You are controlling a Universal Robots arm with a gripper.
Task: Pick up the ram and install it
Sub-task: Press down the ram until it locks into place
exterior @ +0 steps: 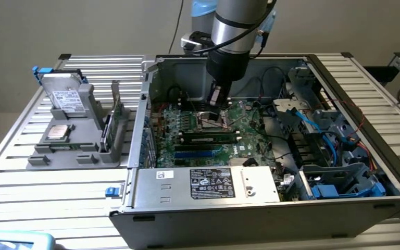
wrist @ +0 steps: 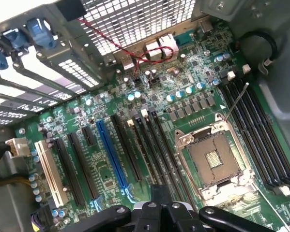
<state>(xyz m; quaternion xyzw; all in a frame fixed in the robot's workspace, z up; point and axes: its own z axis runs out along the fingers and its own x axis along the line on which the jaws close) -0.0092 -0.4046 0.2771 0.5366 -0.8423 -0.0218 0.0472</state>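
Observation:
My gripper [exterior: 218, 119] hangs inside the open computer case, just above the empty CPU socket [wrist: 213, 159]. In the wrist view its fingers [wrist: 157, 193] are drawn together into one dark strip, and I cannot make out anything held between them. A long narrow green stick with a pale label, by its look the ram [exterior: 209, 138], stands in a motherboard slot just in front of the socket, below the gripper. The black slots [wrist: 253, 130] on the socket's other side are bare.
A grey holder [exterior: 61, 156] on the slatted table at the exterior view's left carries a hard drive [exterior: 66, 96], a square silver processor [exterior: 58, 132] and an upright green card [exterior: 116, 112]. Cables and blue drive cages [exterior: 339, 182] crowd the case's right side; the power supply [exterior: 210, 183] lies in front.

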